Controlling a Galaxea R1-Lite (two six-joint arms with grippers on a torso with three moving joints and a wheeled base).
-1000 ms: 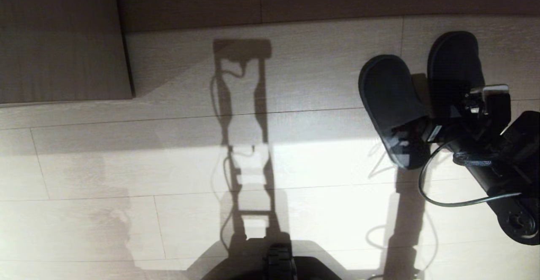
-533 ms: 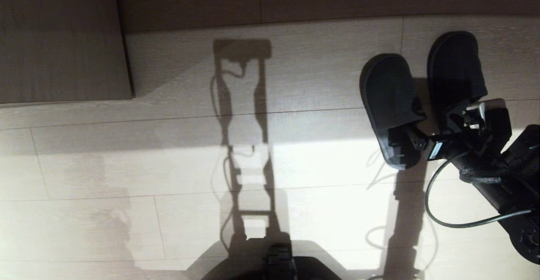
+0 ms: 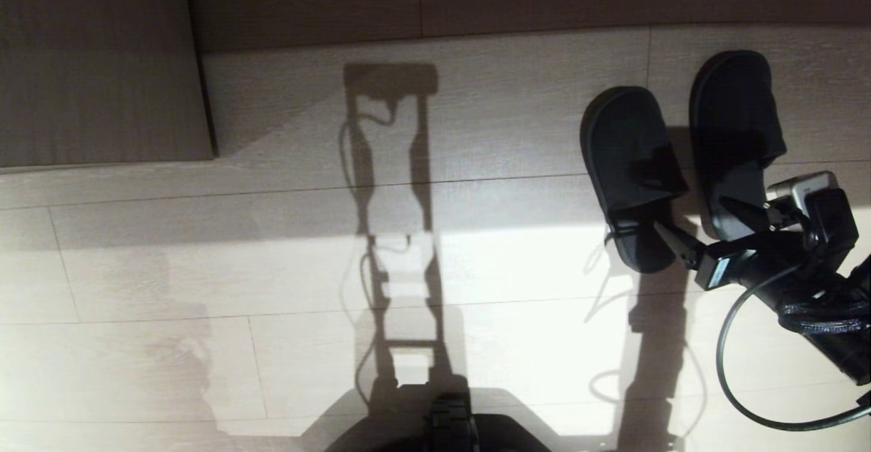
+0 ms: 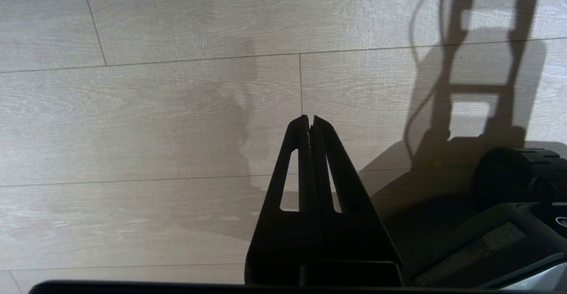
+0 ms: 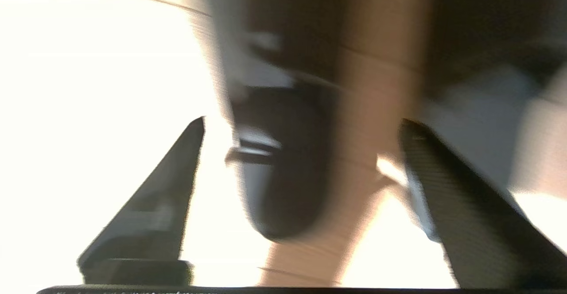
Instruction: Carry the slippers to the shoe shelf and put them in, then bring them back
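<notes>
Slippers point(image 3: 680, 159) flat on the floor point(image 3: 272, 268) at the right, side by side, toes pointing away. Right claw point(image 3: 701, 224) spread wide at their heels, gripping nothing. Right wrist view blurred: one heel point(image 5: 283, 165) between parted fingers point(image 5: 155, 210), not touched. Only the left wrist view shows the left claw point(image 4: 310, 123), pinched together over bare planks. Panel point(image 3: 95, 64) far left.

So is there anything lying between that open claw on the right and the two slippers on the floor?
Nothing visible. The right gripper hangs with jaws spread just behind the heels of the slippers, with only bare floor around them.
</notes>
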